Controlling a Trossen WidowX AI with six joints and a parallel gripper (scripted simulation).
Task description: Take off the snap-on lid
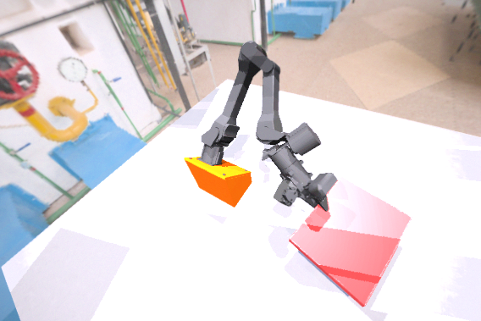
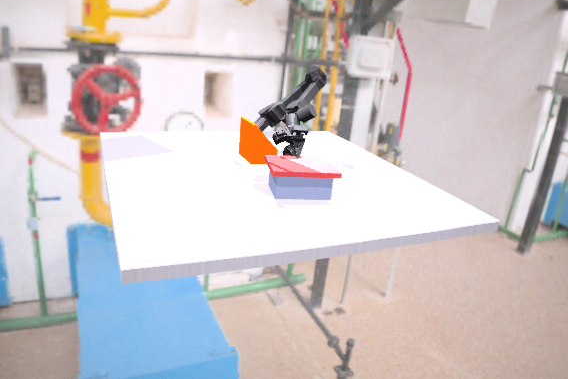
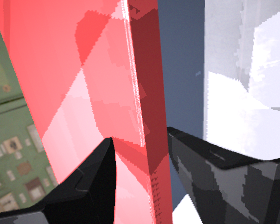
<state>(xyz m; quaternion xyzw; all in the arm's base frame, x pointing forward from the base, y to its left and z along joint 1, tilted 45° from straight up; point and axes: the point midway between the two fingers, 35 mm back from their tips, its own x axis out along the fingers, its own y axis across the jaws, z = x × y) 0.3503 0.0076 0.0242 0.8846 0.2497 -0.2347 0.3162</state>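
The lid [image 1: 351, 252] [image 2: 300, 168] [image 3: 41, 60] is a flat red square plate. It lies level on top of the blue-grey storage box [image 2: 300, 190] [image 3: 181, 75], with no clear gap in the exterior view. In the top view the box is almost wholly hidden under the lid. My gripper [image 1: 323, 209] [image 2: 292, 154] [image 3: 139, 139] is shut on the lid's edge on the side nearest the arm base. In the wrist view one finger is over the lid's top face and the other is on the far side of its rim, beside the box wall.
The white table [image 1: 169, 257] [image 2: 200, 213] carries everything. An orange block with a yellow top [image 1: 216, 185] [image 2: 255, 148] is under the arm's base, to the left of the box in the top view. In the exterior view the table's front edge runs below the box.
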